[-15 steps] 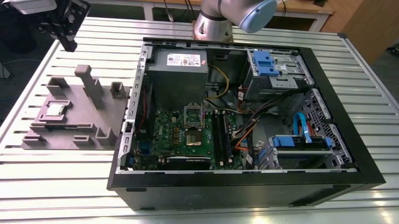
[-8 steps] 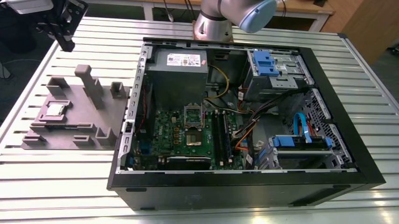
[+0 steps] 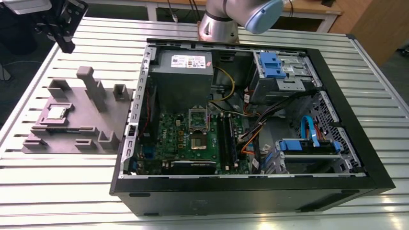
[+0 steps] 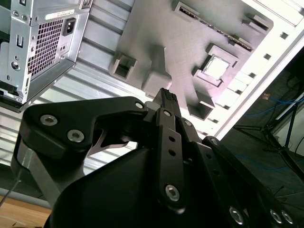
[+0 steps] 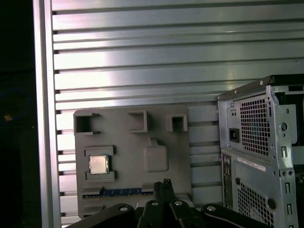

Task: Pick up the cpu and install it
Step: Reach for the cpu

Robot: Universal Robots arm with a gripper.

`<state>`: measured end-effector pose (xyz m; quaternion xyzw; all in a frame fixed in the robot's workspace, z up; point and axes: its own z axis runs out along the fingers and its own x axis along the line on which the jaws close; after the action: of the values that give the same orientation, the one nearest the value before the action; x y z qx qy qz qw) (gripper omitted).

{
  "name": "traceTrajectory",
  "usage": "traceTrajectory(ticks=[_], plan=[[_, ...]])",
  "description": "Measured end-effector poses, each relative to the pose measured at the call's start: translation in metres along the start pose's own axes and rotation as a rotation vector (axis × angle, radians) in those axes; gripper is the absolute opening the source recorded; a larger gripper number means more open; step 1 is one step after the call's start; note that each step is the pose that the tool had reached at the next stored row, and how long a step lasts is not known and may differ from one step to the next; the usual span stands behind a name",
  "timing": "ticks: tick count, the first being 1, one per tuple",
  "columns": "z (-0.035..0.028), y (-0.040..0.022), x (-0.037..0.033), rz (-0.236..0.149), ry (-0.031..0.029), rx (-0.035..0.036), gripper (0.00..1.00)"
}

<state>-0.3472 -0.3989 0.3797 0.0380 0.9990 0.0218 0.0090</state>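
A slatted worktop [image 3: 64,182] is carrying the cpu [image 3: 57,112] in a grey tray [image 3: 83,129]. The gripper [image 3: 66,45] is hovering nearby, closed and empty.

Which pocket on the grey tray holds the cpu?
The square framed pocket toward the exterior view's left of the tray; only it holds the silvery cpu.

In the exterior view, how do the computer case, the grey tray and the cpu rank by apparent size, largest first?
1. computer case
2. grey tray
3. cpu
The gaps are plain, so there is no tie.
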Motion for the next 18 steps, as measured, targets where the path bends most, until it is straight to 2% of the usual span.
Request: traceTrajectory(ticks=[18], plan=[[0.0002, -0.0004, 0.0054, 0.0, 0.0, 0.0, 0.11]])
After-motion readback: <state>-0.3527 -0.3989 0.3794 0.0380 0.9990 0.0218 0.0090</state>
